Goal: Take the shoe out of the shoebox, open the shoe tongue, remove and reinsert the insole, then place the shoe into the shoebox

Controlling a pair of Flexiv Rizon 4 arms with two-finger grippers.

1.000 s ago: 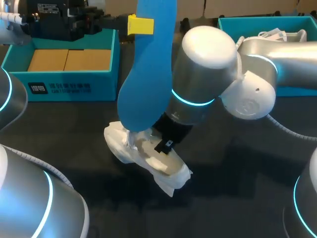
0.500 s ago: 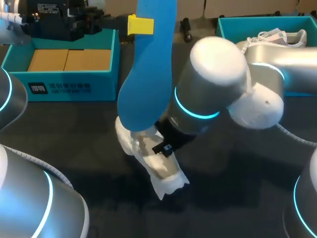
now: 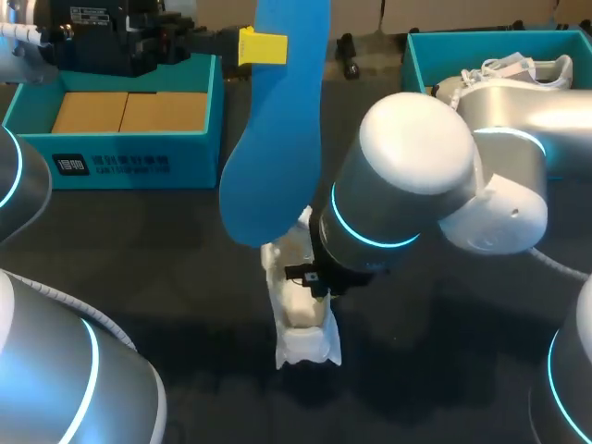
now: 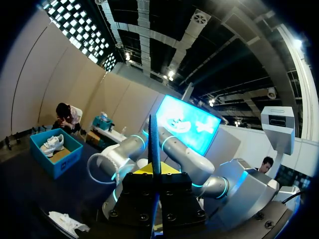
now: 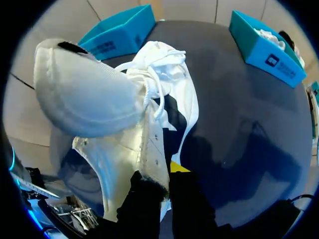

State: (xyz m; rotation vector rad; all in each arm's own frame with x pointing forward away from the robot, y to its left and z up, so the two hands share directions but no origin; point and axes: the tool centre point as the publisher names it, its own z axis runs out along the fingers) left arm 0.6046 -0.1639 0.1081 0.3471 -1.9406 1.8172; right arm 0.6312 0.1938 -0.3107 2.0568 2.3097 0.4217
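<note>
Head view shows the left gripper [image 3: 264, 46] clamped on one side edge of a blue insole [image 3: 277, 157], which reaches out ahead of its yellow-tipped fingers, its far end close to a white sneaker [image 3: 301, 319]. Right wrist view shows the right gripper [image 5: 162, 177] pinching the sneaker's side wall between its two fingers. The padded tongue [image 5: 84, 94] is folded open ahead of that gripper, with loose laces [image 5: 157, 92] beside it.

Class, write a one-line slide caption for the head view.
Left gripper holds the blue insole aloft; right gripper grips the white shoe below it.
</note>
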